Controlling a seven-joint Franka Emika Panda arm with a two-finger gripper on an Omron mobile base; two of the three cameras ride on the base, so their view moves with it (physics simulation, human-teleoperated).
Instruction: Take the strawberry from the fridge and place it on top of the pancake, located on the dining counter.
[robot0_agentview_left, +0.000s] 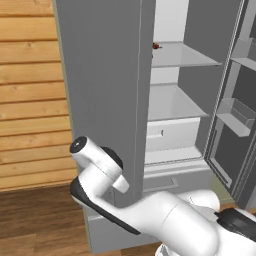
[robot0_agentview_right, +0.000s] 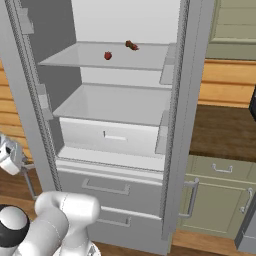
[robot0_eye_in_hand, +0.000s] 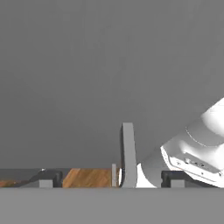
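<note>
Red on the upper shelf (robot0_agentview_right: 130, 64), the strawberry (robot0_agentview_right: 107, 55) sits well above and inside from our gripper (robot0_eye_in_hand: 111, 179), whose jaws stand released at the fridge (robot0_agentview_left: 107, 100) handle (robot0_eye_in_hand: 127, 153).

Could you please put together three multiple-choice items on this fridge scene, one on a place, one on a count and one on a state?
1. Where does the strawberry lie?
A. On the fridge's top shelf
B. In a door bin
C. On the floor

2. How many food items lie on that shelf?
A. One
B. Two
C. Four

3. How does the fridge stand on the side with the shelves?
A. Shut
B. Open, with the shelves in view
C. Open, with the white drawer pulled out

Answers:
1 A: in the right base view the berry rests on the upper shelf.
2 B: the strawberry and a darker red-brown piece behind it.
3 B: the shelves and door bins are exposed, and the white drawer sits pushed in.
</note>
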